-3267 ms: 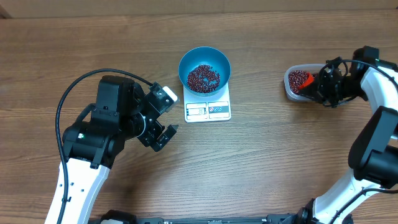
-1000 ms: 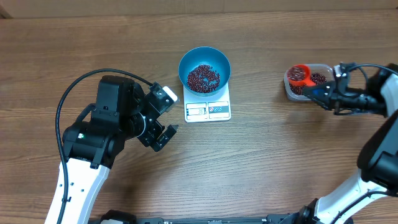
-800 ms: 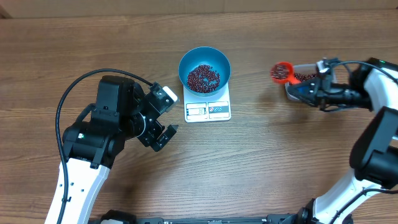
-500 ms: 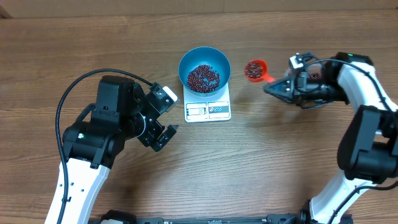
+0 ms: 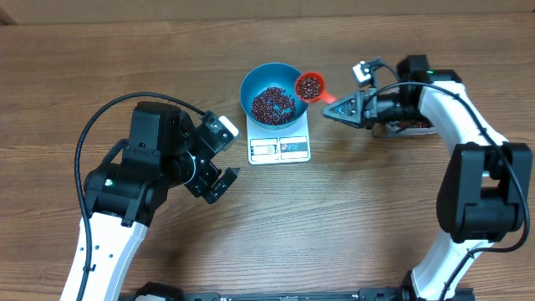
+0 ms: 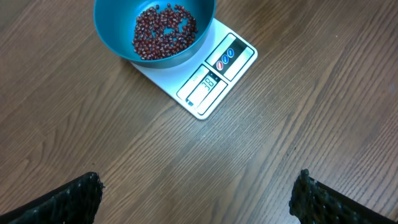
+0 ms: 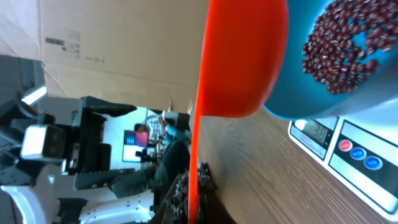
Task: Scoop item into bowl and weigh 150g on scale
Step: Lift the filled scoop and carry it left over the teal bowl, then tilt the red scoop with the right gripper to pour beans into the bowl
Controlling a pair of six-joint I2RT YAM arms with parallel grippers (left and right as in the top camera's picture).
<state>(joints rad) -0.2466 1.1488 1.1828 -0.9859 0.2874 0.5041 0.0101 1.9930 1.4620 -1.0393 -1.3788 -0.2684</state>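
Note:
The blue bowl (image 5: pixel 288 77) stands on the white scale (image 5: pixel 279 148) and holds a heap of red-brown beans (image 5: pixel 273 103). My right gripper (image 5: pixel 343 109) is shut on the handle of an orange scoop (image 5: pixel 308 86). The scoop is full of beans and hangs level at the bowl's right rim. In the right wrist view the scoop (image 7: pixel 242 56) sits just left of the bowl (image 7: pixel 298 109), with the scale (image 7: pixel 357 155) below. My left gripper (image 5: pixel 219 171) is open and empty, left of the scale. Its view shows the bowl (image 6: pixel 112 31) and scale (image 6: pixel 217 74).
A clear tub (image 5: pixel 408 126) of beans lies at the right, mostly hidden under my right arm. My left arm's black body (image 5: pixel 150 163) fills the table's left side. Bare wooden tabletop (image 5: pixel 334 217) spreads in front of the scale.
My right arm has carried the loaded scoop leftward from the tub to the bowl's right rim. The left arm has not moved.

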